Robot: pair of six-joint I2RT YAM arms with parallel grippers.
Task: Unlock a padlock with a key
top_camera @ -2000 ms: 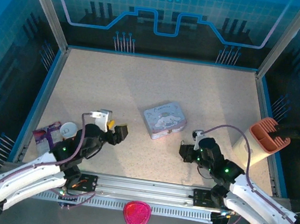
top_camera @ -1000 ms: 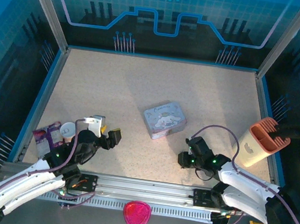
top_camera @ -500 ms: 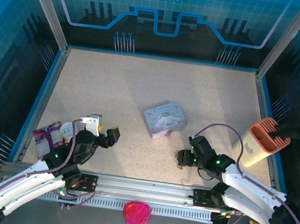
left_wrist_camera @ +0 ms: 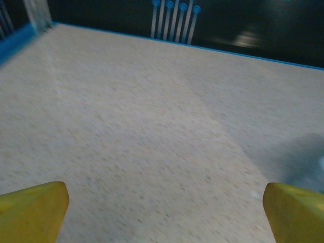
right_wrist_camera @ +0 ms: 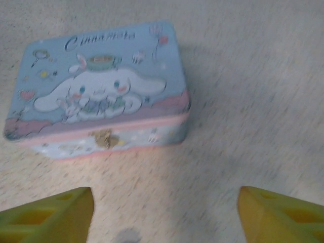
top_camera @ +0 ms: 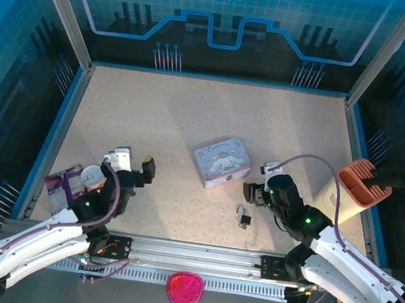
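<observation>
Padlock (top_camera: 244,217) flat on table (top_camera: 192,120), btwn tin (top_camera: 221,162) and near edge; long axis approx near-far, shackle end twd tin. Left gripper (left_wrist_camera: 164,202) and right gripper (right_wrist_camera: 167,207) both spread wide, pinching nothing.

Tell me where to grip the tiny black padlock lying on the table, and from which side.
Grip the tiny black padlock by its square body, not the silver shackle, coming down from above: it seems to lie flat on the beige speckled table, shackle pointing away from the arms, so jaws could close across the body's sides.
</observation>
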